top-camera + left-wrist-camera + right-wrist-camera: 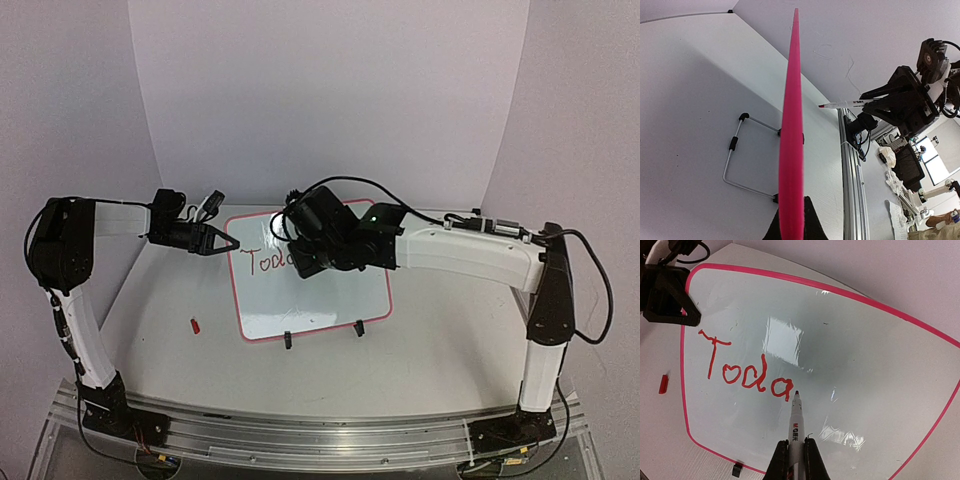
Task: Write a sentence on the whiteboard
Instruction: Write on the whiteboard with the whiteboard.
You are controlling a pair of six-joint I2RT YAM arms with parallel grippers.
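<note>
The whiteboard point(320, 305) stands tilted on the table, pink-red frame around a glossy white face point(870, 360). Red letters "Toda" point(745, 376) run across its left part. My right gripper point(796, 460) is shut on a white marker point(795, 422), also seen from the side in the left wrist view point(845, 104). Its red tip sits just right of the last letter, and I cannot tell whether it touches the board. My left gripper point(230, 243) is shut on the board's left frame edge point(791, 140), which runs edge-on between its fingers.
A small red marker cap point(195, 325) lies on the table left of the board point(663, 384). Two black clip feet point(288, 341) hold the board's near edge. A wire stand point(735, 144) props it from behind. A metal rail point(852, 175) runs along the table's near edge.
</note>
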